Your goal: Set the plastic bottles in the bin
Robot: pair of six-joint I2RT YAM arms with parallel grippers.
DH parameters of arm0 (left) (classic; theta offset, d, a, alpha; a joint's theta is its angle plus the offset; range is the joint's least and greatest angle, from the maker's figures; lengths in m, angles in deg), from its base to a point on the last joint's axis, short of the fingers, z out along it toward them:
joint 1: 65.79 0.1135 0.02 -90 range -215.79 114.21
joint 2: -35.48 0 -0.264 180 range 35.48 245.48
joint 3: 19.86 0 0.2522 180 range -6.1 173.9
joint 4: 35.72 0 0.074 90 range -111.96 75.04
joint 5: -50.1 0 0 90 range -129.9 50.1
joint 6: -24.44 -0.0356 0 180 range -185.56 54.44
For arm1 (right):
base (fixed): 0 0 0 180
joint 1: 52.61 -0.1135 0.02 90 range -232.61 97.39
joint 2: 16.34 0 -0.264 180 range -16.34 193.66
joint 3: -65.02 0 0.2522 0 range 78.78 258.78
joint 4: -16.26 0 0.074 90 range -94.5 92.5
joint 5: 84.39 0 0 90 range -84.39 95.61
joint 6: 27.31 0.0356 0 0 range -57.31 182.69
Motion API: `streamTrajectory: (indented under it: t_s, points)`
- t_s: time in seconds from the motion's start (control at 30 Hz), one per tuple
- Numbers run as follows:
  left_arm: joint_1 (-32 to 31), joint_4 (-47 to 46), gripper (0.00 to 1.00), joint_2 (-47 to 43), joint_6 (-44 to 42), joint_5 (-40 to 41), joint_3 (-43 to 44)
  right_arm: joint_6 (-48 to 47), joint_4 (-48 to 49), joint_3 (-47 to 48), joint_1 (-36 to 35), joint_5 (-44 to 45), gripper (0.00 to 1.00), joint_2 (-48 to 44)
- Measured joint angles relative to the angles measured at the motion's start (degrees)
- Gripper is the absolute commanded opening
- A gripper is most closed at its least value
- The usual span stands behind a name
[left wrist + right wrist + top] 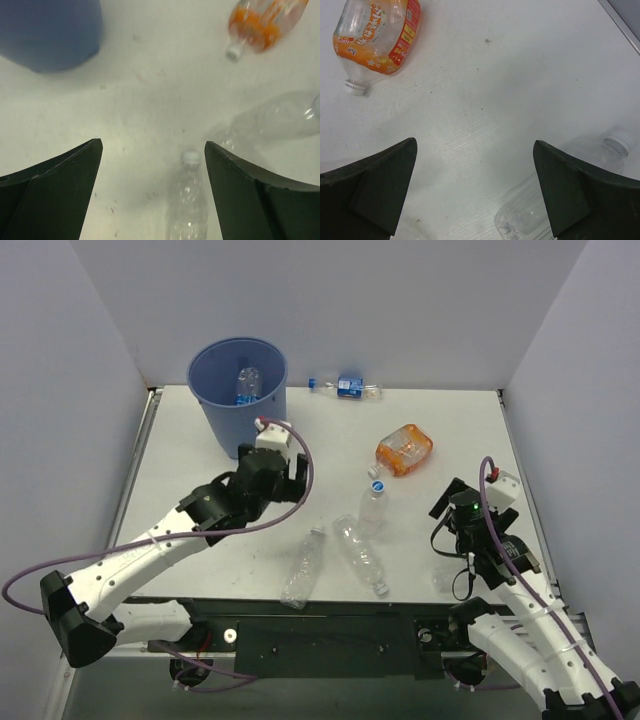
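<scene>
The left hand (pixel 153 145) is spread wide with nothing between its fingers. It hangs over bare table (pixel 150 90) just beside the foot of the bin (pixel 238 380). In the wrist view a white-capped bottle (pixel 187 200) lies on the table below the gap between the fingers, its cap end toward them. A second clear bottle (pixel 280 122) lies just to its right, and the orange-labelled bottle (pixel 265 20) is farther out. One bottle (pixel 248 383) lies inside the bin, so the step now looks like fetching the next one.

To do that well, the left hand should come down over the middle of the white-capped bottle with the fingers set across the body, not along it. It should close only until the thin wall gives a little, since a hard squeeze would likely crush it or squirt it out sideways. The neighbouring bottle is close, so the far finger needs to drop into the gap between them rather than onto it. The lift has to clear the bin's rim before the hand lets go over the opening.

The right hand (pixel 474 144) is also spread and empty. A crumpled clear bottle (pixel 560 200) lies close by its right finger, an easy pick for that arm. A blue-labelled bottle (pixel 348 386) lies at the far edge, near the bin.
</scene>
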Motion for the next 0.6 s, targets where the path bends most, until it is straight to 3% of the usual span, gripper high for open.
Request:
streamTrajectory:
  t_s: [0.13,0.3,0.6]
  points:
    - [-2.9,5.6,0.96,-0.1,8.8,-1.7,-9.3,0.0,1.2,0.0,-0.3,-0.5,0.95,1.3]
    - [-4.2,7.8,0.97,1.8,15.7,-7.2,-13.6,0.0,2.1,0.0,-1.1,-0.9,0.95,2.5]
    - [-6.0,6.8,0.97,11.4,18.6,-16.7,-16.7,0.0,2.3,0.0,-1.8,-0.8,0.95,2.1]
